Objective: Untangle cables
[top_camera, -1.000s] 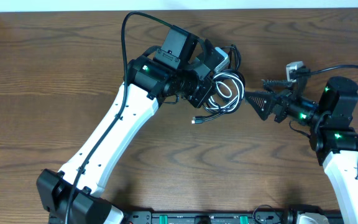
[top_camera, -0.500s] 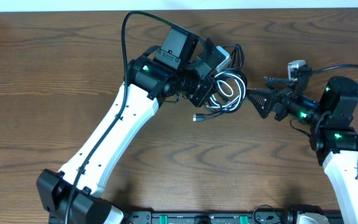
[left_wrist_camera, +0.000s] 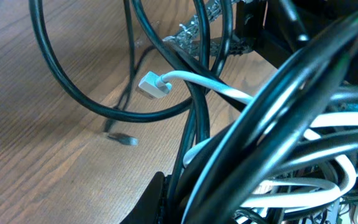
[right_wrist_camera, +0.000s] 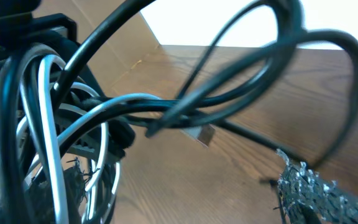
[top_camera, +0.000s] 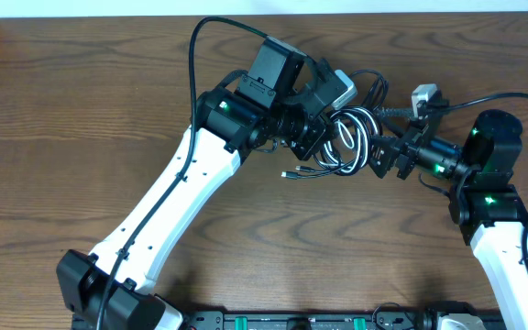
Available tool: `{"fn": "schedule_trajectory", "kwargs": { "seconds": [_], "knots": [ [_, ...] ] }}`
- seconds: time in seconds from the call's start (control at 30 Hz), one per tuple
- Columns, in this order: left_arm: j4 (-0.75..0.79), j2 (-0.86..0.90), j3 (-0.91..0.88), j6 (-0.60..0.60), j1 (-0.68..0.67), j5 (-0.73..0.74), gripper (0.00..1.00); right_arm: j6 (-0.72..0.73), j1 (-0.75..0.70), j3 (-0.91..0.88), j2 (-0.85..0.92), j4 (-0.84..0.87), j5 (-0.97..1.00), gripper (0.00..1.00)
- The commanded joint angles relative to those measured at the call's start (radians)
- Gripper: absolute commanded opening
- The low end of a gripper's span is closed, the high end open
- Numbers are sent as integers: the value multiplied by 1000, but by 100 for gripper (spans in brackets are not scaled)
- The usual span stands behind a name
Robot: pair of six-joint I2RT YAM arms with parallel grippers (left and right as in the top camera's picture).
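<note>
Moved closer since a second ago, the wide-open right gripper is set at the cables, clamped by the left gripper over the table; one loop must next be pinched and drawn apart.

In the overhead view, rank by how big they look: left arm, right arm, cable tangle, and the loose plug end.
1. left arm, largest
2. right arm, partly out of frame
3. cable tangle
4. loose plug end, smallest

Cables: smooth plastic sheathing, glossy; black, one white. Desk: dark wood, pronounced grain, low satin sheen. Left arm shell: smooth white plastic.
</note>
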Motion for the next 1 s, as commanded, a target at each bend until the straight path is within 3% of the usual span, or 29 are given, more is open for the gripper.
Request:
{"fn": "schedule_trajectory", "kwargs": {
  "seconds": [0.0, 0.07, 0.1, 0.17, 0.2, 0.23, 0.3, 0.43, 0.8, 0.97],
  "knots": [
    [13, -28, 14, 2, -4, 39, 8, -9, 29, 2, -3, 21, -29, 97],
    [13, -28, 14, 2, -4, 39, 8, 7, 34, 2, -3, 40, -29, 92],
    [13, -28, 14, 2, -4, 39, 8, 15, 36, 2, -3, 46, -29, 86],
    [14, -28, 14, 2, -6, 39, 8, 18, 39, 2, -3, 54, -29, 61],
    [13, -28, 14, 2, -6, 39, 8, 18, 39, 2, -3, 54, -29, 36],
    [13, -28, 14, 2, -6, 38, 8, 18, 39, 2, -3, 54, -29, 21],
    [10, -28, 14, 3, -6, 37, 8, 18, 39, 2, -3, 55, -22, 1],
    [-18, -28, 14, 5, -6, -46, 8, 18, 39, 2, -3, 38, 12, 1],
    [-143, -28, 14, 5, -6, -253, 8, 90, 37, 2, -3, -245, 530, 1],
    [-179, -28, 14, 5, -6, -319, 8, 100, 37, 2, -4, -253, 555, 1]
  ]
}}
